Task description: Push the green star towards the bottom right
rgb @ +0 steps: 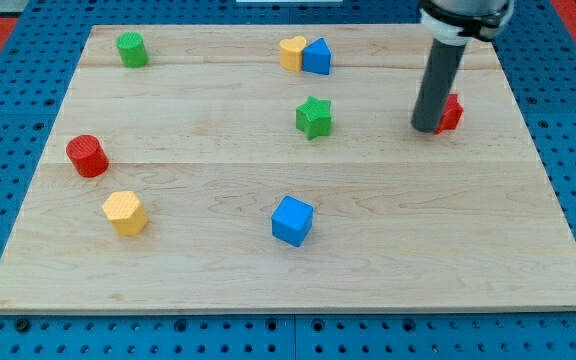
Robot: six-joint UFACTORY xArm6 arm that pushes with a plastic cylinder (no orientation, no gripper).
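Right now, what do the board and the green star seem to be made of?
The board looks like pale wood, unpainted: grain lines and plank seams show. The green star is probably plastic or painted wood: its even, matte colour shows no grain, so I cannot say which.

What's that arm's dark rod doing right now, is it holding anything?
No gripper, so it holds nothing: my tip rests on the board, against a red block, to the view's right of the green star.
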